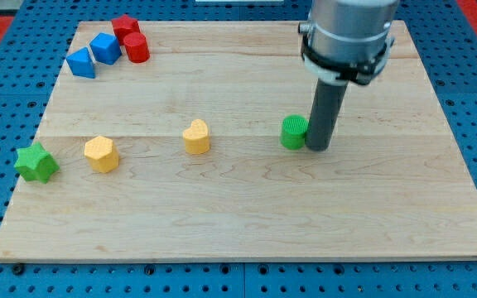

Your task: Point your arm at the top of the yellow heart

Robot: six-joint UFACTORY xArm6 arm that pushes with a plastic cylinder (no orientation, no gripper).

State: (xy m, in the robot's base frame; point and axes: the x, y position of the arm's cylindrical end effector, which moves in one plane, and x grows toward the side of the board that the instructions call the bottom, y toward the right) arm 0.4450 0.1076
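Note:
The yellow heart [195,136] lies on the wooden board [247,215], a little left of centre. My tip [319,148] rests on the board to the right of the heart, about a quarter of the board's width away. It touches the right side of a green cylinder [293,132], which stands between the tip and the heart. The rod rises to the grey arm body at the view's top.
A yellow hexagon [101,153] and a green star [36,162] lie at the view's left. At the top left sit two blue blocks [80,63] [105,47], a red cylinder [137,47] and another red block [125,26]. Blue pegboard surrounds the board.

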